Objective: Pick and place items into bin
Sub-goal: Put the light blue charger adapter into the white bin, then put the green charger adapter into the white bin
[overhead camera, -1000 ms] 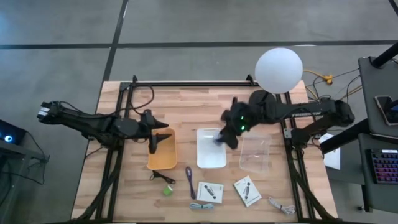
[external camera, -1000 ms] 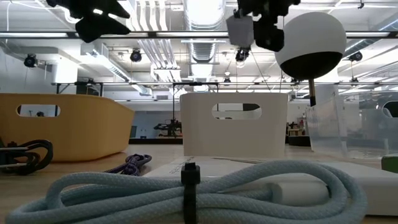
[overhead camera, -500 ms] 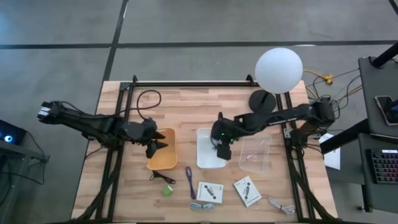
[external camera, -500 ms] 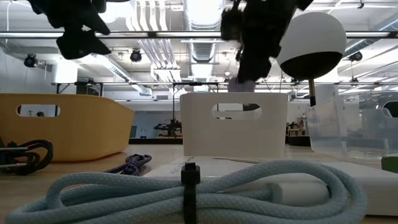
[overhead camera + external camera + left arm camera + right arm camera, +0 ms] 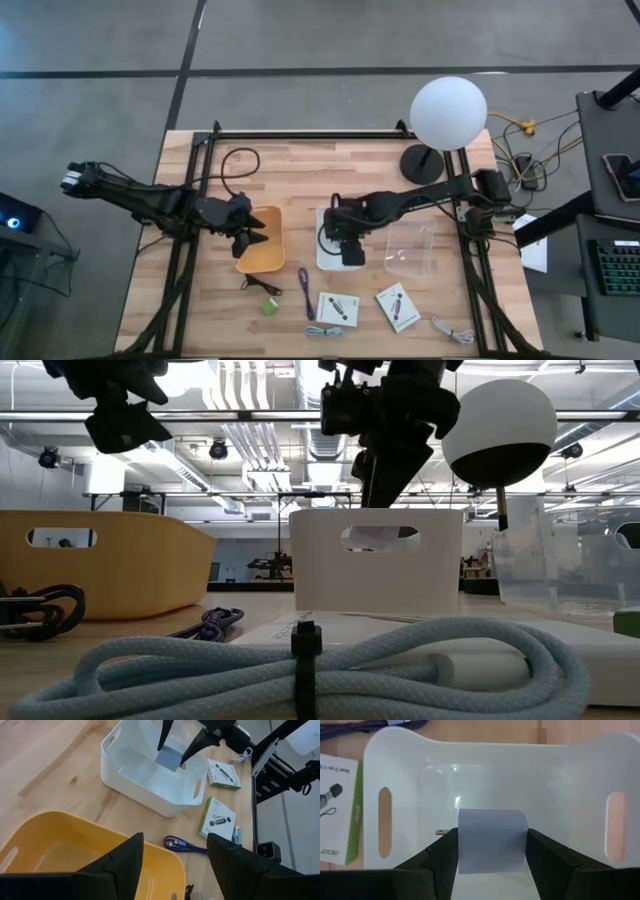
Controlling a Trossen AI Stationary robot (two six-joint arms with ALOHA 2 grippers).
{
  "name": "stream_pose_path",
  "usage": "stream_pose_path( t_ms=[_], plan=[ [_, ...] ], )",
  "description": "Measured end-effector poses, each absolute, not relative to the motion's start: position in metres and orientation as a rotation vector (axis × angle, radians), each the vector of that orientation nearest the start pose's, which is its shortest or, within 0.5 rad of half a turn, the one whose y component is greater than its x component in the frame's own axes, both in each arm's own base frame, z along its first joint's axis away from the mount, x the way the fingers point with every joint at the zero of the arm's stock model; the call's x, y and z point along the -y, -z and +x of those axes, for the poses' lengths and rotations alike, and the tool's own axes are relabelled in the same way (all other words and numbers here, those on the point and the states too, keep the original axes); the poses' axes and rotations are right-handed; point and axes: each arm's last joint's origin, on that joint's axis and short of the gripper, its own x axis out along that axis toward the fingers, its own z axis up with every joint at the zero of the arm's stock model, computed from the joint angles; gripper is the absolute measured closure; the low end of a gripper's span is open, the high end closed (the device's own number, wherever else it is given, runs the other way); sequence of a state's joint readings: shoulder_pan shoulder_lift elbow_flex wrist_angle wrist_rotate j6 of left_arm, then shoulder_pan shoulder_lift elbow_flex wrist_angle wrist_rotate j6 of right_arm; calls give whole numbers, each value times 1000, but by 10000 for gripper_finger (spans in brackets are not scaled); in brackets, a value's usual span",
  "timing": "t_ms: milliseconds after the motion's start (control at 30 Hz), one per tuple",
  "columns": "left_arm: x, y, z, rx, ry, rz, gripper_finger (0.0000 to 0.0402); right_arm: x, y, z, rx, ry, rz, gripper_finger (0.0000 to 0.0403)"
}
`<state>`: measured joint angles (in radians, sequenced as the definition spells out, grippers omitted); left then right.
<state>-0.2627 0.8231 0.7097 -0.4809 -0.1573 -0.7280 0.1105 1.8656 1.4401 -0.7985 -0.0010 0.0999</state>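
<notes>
While a pale blue-grey card [image 5: 491,840] is clamped between its fingers, the right gripper [image 5: 349,243] is held down inside the white bin [image 5: 327,258]. Over the yellow bin [image 5: 273,253] the left gripper [image 5: 252,234] is poised, jaws apart and empty. Two white square cards [image 5: 337,308], a purple strap [image 5: 304,290] and a green block [image 5: 269,307] are left on the table [image 5: 300,170], in front of the bins.

The table [image 5: 300,170] was light brown wood. One bin [image 5: 262,243] was yellow, and the bin [image 5: 150,775] next to it was white. A pale blue-grey card [image 5: 491,840] sat between black fingers [image 5: 440,857]. The strap [image 5: 304,291] was purple, the tiny block [image 5: 269,306] green, and the cards [image 5: 338,308] white with dark prints.
</notes>
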Motion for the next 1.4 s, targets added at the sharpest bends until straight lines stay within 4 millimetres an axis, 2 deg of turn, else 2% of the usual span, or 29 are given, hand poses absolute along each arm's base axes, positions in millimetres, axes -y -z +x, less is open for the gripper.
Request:
stream_pose_path(
  t_ms=[367,733,933,1133,1400],
  plan=[
    [40,-274,167,-592,-112,-573,199,-43,-224,374,-1224,11,70,209],
    [40,-274,167,-594,-114,-571,199,-44,-224,375,-1219,11,31,207],
    [40,-274,167,-593,-117,-570,199,-47,-224,376,-1205,-46,-72,167],
    [40,-273,168,-598,-118,-566,199,-48,-224,375,-1206,-38,-80,120],
    [44,-273,167,-646,-66,-548,200,-72,-228,367,-1239,-18,-281,111]
  ],
)
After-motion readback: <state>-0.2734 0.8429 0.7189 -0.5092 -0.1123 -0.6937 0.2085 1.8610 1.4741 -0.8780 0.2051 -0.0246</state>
